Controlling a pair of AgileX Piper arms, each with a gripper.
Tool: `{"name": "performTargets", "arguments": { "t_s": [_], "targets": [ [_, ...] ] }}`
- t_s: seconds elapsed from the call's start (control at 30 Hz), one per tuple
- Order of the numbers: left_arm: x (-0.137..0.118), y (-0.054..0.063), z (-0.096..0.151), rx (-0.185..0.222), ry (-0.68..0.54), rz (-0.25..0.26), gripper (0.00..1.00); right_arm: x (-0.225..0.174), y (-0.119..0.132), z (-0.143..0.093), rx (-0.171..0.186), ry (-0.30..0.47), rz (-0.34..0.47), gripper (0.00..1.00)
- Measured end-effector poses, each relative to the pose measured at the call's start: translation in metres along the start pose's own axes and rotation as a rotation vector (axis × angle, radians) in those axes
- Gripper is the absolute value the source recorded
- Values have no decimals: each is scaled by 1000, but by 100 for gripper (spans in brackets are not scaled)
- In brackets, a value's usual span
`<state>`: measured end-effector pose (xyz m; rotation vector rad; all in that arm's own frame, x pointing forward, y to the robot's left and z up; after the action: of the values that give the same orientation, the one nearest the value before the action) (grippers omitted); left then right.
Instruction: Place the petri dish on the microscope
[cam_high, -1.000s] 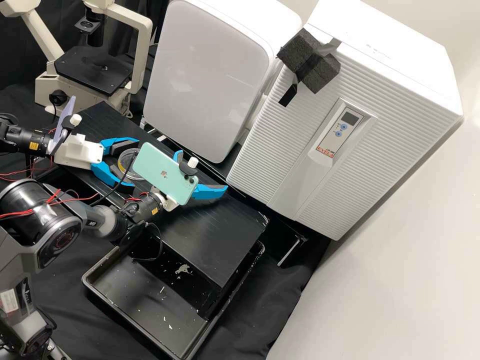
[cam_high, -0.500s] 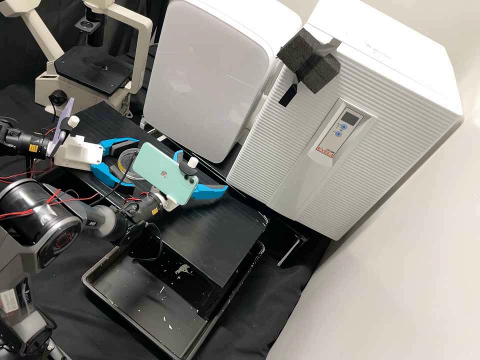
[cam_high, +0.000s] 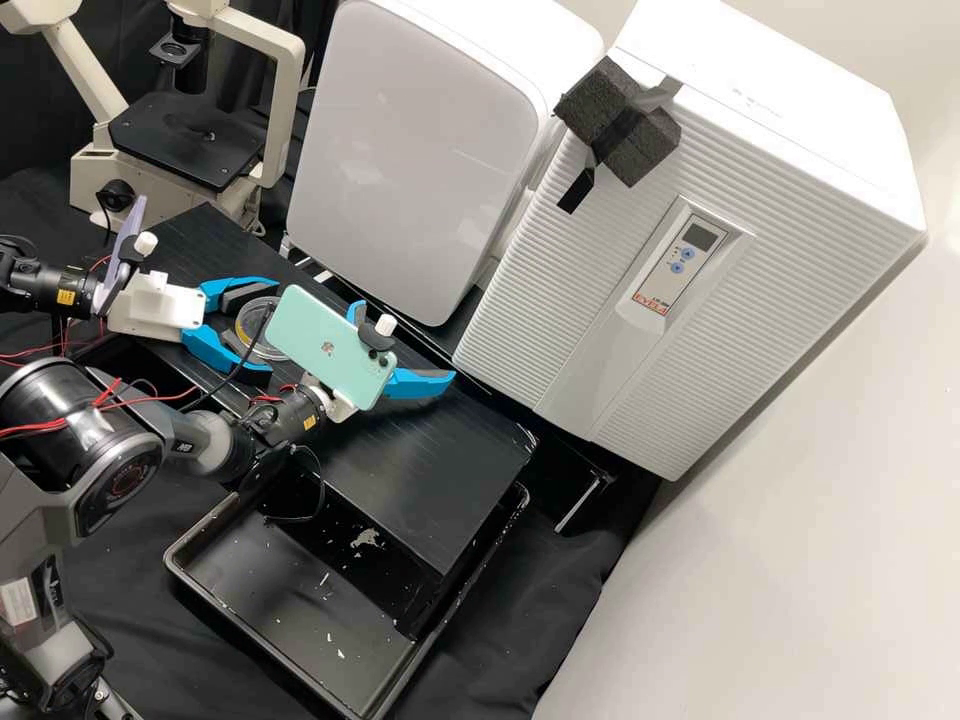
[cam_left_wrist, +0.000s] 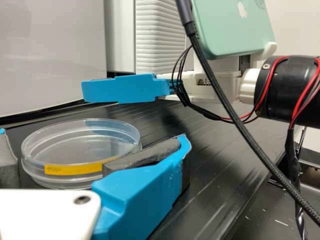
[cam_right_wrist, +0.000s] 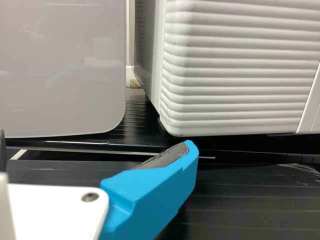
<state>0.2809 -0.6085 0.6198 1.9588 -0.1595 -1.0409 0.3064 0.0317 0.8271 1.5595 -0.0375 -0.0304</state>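
High view: petri dish (cam_high: 262, 328) flat on the counter (cam_high: 430, 480), microscope (cam_high: 187, 145) towards eleven o'clock. The left pincer (cam_high: 274, 330) stands open around the dish, presumably to take its rim; the right pincer (cam_high: 405, 340), at three o'clock, is wide open and empty, probably leaving room.

Left wrist view: fingers (cam_left_wrist: 142, 200) low, suiting the shallow wall; I cannot tell whether both touch.

Right wrist view: nothing held.

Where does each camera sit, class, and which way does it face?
High view: off the arms, facing forward and down on the bench; shows left gripper, right gripper.
Left wrist view: on that arm, facing the dish; its blue fingers.
Right wrist view: on that arm, facing the ridged cabinet; its blue finger.
High and left wrist views share dish, mint phone.
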Motion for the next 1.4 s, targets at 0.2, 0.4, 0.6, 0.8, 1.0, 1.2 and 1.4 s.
{"name": "performTargets", "arguments": {
  "t_s": [0.2, 0.4, 0.6, 0.8, 1.0, 1.2, 1.4],
  "targets": [
    [0, 0, 0, 8, 5, 2, 0, 0, 0, 0, 0, 0, 0, 100],
    [0, 0, 0, 10, 5, 2, 0, 0, 0, 0, 0, 0, 0, 100],
    [-2, -2, 1, 12, -3, 4, 0, 0, 0, 0, 0, 0, 0, 100],
    [-2, -2, 1, 12, -7, 7, 0, 0, 0, 0, 0, 0, 0, 100],
    [-4, -3, 1, 9, -8, 9, 0, 0, 0, 0, 0, 0, 0, 100],
    [-9, -5, 1, 0, -5, 14, 0, 0, 0, 0, 0, 0, 0, 100],
    [-37, 5, -6, 0, 38, 26, 0, 0, 0, 0, 0, 0, 0, 100]
  ]
}}
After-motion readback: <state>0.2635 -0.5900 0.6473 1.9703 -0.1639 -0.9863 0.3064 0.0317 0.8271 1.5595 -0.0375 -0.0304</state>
